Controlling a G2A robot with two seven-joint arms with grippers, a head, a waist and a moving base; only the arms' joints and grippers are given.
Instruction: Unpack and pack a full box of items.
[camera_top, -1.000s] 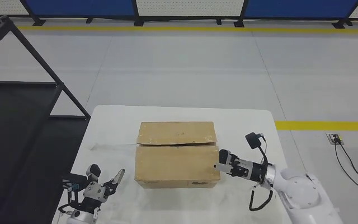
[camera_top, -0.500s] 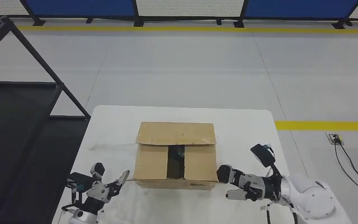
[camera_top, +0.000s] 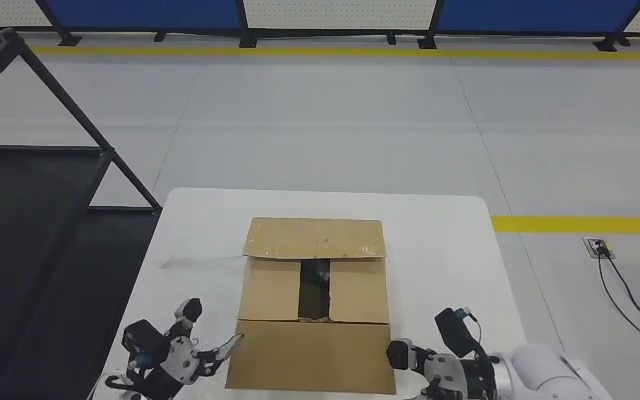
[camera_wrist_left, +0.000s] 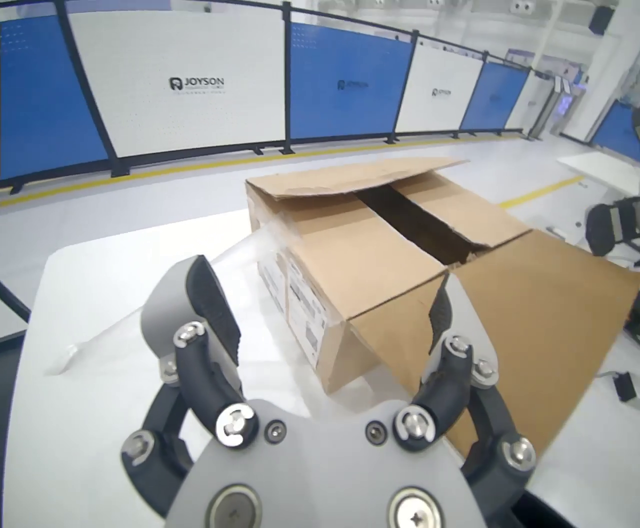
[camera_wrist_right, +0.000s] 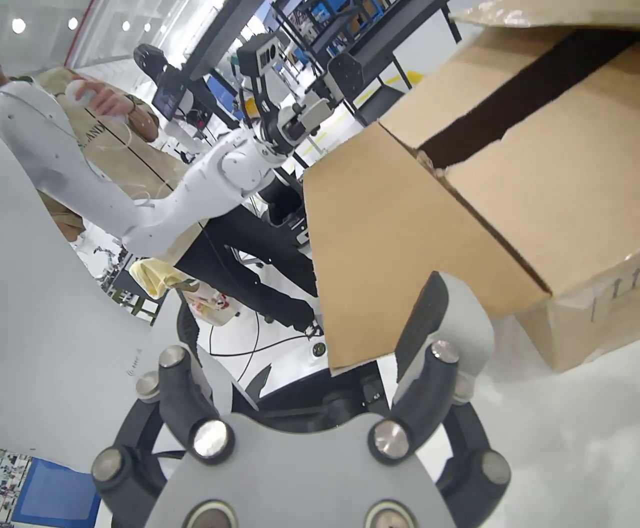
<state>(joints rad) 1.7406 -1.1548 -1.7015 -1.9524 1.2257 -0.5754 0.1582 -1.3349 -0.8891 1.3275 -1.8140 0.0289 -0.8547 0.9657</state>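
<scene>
White table (camera_top: 440, 230): box (camera_top: 315, 290), side labels (camera_wrist_left: 300, 310) unreadable; left tool (camera_wrist_left: 322, 275), right tool (camera_wrist_right: 310, 300) apart.

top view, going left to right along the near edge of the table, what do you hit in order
left hand → near flap of the box, folded out flat toward the robot → right hand

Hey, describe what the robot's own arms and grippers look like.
The right arm and left arm have smooth white shells. The left gripper and right gripper match: silver-grey base plates, black curved linkages with silver bolts, and grey fingers faced with black pads.
</scene>
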